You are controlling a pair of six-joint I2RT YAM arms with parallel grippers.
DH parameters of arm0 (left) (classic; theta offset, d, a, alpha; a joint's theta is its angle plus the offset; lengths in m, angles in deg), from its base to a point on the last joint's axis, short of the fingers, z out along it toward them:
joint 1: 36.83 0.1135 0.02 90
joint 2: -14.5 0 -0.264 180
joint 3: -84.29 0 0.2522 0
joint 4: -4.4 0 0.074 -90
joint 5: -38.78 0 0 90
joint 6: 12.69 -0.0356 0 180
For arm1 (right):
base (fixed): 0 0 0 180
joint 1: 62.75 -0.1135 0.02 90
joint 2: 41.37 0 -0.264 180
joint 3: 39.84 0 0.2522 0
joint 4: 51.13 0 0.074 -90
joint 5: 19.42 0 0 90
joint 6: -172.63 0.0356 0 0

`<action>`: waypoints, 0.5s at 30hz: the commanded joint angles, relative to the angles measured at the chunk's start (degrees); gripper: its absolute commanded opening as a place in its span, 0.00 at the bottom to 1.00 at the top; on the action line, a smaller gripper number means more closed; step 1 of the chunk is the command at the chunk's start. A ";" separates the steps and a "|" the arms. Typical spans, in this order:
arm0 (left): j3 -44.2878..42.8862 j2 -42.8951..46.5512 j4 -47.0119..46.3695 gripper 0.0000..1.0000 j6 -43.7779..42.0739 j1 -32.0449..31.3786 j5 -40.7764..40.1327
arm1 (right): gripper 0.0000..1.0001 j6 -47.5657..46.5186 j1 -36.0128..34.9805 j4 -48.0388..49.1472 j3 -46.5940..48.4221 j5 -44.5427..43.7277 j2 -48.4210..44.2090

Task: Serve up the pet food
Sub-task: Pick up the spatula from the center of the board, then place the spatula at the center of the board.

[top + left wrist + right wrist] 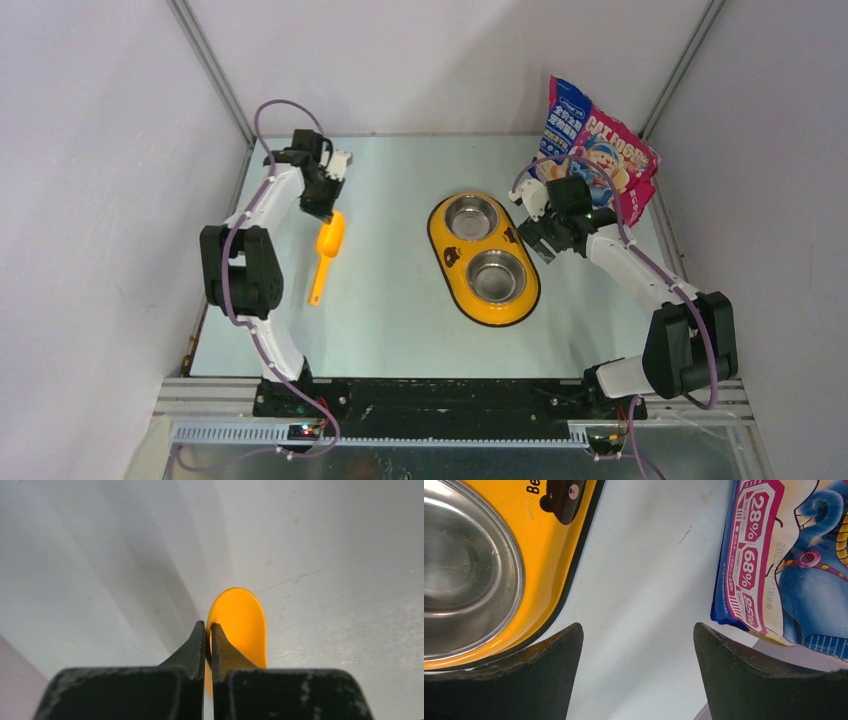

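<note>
Pale green tabletop (400,310) boxed in by white walls, that's our setup. Our left gripper (207,627) is pinched all the way closed right at the bowl end of the orange scoop (242,625); we can't tell if it's actually got the rim. Our right gripper (638,630) is spread wide with nothing in it, over the table between the yellow double feeder (559,555) and the pet food pouch (600,160), which stands propped in the far right corner.

A scoop (326,255) lies left of the double feeder (443,238). The pet food pouch (598,160) stands behind it, to the right.
</note>
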 commanded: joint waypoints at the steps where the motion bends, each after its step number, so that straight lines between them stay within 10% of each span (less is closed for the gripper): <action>1: -4.36 0.56 -0.52 0.00 -4.47 4.90 -1.69 | 0.84 0.40 -0.54 1.69 0.16 0.08 -1.34; 15: -13.51 -10.49 -0.25 0.00 -17.13 13.14 -9.62 | 0.83 0.58 -0.47 1.56 0.16 -0.06 -1.01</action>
